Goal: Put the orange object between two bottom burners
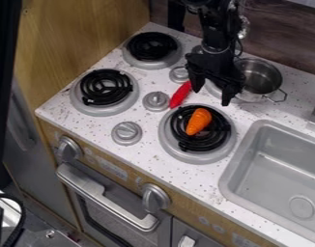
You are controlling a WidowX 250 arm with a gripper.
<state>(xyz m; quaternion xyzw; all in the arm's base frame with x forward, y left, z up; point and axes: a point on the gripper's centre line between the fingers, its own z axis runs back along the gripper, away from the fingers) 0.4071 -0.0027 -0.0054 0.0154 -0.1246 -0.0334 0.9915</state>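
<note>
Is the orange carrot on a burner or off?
On. The carrot lies on the black coils of the burner beside the sink.

Orange carrot-like object (199,121), lying slantwise on the black coil of a near burner (167,137).

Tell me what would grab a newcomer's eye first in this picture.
Probably the bright orange carrot-shaped thing, lying on the black coils of the burner nearest the sink. Next, the slim red object on the speckled counter just behind that burner. Then the black pincer, hanging open between the red object and the metal pot.
</note>
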